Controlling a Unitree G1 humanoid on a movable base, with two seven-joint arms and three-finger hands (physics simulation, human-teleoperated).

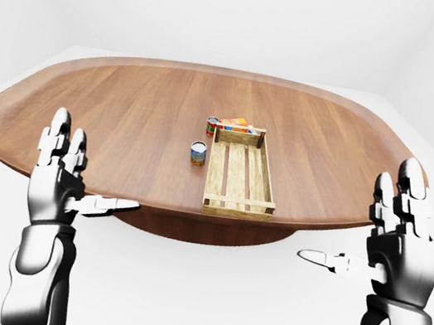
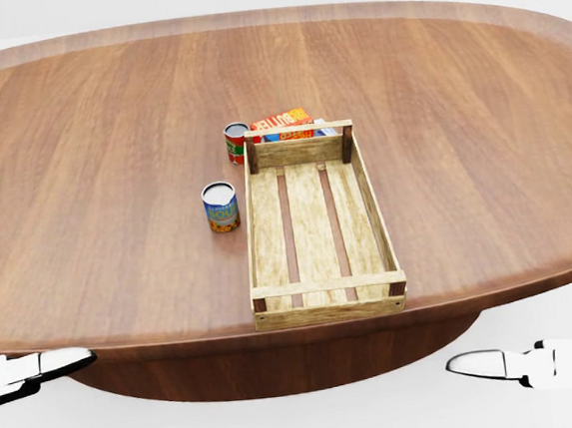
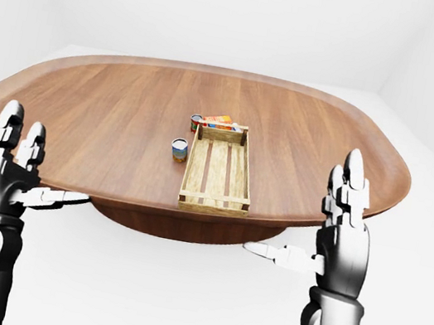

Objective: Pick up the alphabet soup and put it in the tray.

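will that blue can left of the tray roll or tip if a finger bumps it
The blue can stands upright on its flat end on the table, so it probably won't roll unless knocked over. It looks short and squat, likely stable. Its smooth rigid wall may slip in fingers.
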